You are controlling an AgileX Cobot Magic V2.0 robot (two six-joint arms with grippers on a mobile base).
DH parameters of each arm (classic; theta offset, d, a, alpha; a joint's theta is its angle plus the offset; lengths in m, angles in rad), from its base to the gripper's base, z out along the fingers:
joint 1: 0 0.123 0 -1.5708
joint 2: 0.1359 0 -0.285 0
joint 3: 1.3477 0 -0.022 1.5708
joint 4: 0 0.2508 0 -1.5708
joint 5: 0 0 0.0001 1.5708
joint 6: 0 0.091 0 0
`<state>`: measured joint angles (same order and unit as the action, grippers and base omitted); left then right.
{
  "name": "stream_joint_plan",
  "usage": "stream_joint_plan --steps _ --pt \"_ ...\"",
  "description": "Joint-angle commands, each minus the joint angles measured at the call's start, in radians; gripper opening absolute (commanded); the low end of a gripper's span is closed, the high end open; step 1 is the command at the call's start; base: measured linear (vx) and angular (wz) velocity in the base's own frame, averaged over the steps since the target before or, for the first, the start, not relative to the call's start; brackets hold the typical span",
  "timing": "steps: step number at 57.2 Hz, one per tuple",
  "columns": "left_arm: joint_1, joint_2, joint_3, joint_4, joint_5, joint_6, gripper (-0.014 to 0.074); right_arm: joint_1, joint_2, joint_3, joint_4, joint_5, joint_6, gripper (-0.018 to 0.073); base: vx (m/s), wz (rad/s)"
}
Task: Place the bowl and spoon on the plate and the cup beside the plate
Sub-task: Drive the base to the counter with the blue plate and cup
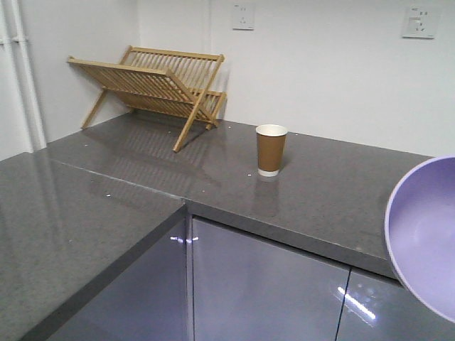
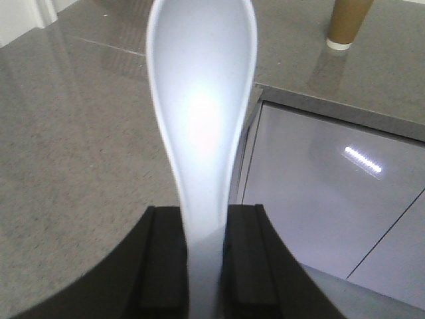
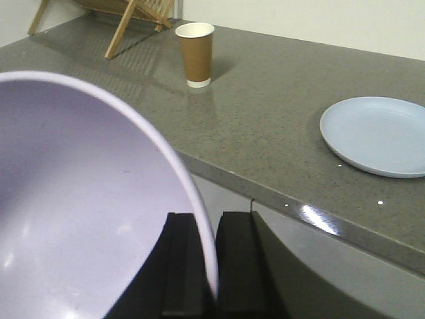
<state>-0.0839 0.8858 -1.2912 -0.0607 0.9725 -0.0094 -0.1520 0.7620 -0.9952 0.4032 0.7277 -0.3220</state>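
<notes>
Front view: the cup (image 1: pixel 271 149) stood upright on the bench (image 1: pixel 85 206) near a rack (image 1: pixel 153 89). The bowl (image 1: pixel 426 234) hung in the air at the right edge.

Left wrist: the left pincer (image 2: pixel 202 256) was clamped on the handle of the spoon (image 2: pixel 201 100), held aloft.

Right wrist: the right pincer (image 3: pixel 207 266) gripped the bowl's rim. The plate (image 3: pixel 378 136) lay bare, with the cup well apart from it. By this, nothing was placed yet.

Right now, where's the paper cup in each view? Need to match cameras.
Front view: cup centre, upright on the countertop, right of the wooden rack.
Left wrist: cup at top right, its top cropped.
Right wrist: cup upper middle, left of the plate.
Shared landmark: countertop's front edge.
</notes>
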Motion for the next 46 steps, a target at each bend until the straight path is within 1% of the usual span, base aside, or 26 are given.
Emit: stream_joint_plan --steps 1,22,46 --pt "-0.001 -0.007 -0.033 -0.010 -0.080 -0.003 -0.0006 -0.005 -0.007 -0.029 0.021 -0.083 -0.006 -0.0012 0.17 -0.37" --pt "-0.001 -0.007 -0.033 -0.010 -0.080 -0.003 -0.0006 -0.005 -0.007 -0.029 0.021 -0.083 -0.006 -0.0012 0.24 -0.36" --pt "-0.001 -0.007 -0.033 -0.010 -0.080 -0.003 -0.0006 -0.005 -0.007 -0.029 0.021 -0.083 -0.006 -0.0012 0.31 -0.16"
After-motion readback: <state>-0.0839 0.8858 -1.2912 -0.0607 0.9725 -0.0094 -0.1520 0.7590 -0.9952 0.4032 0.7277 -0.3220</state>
